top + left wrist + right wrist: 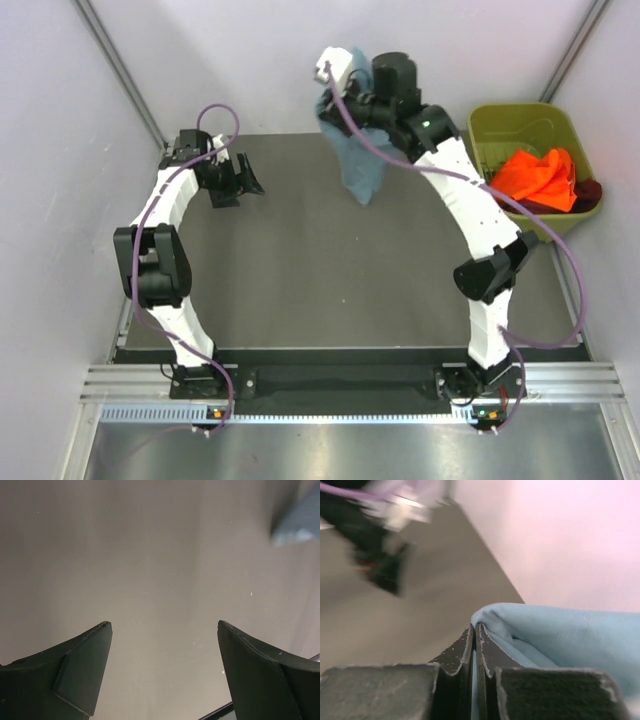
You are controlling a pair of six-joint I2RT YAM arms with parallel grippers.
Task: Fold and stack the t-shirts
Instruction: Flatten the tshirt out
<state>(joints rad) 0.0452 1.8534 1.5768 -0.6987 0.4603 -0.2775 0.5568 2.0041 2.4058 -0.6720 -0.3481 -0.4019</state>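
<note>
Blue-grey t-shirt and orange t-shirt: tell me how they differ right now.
The blue-grey t-shirt hangs in the air, pinched by the right end effector; the orange t-shirt lies crumpled in the olive bin. The blue-grey t-shirt drapes long and narrow; the orange t-shirt sits bunched in a heap. Both are unfolded.

Right claw (475,632) is being seen from behind, jaws pressed together with almost no gap. A fold of the blue-grey t-shirt (560,635) is being pinched between the tips, and the cloth is bulging out to their right and running off the frame edge. The dark surface (430,605) is being shown behind on the left, a pale wall (560,540) on the right. The other arm (382,560), blurred, is being caught top left with a purple cable (340,489).
</note>
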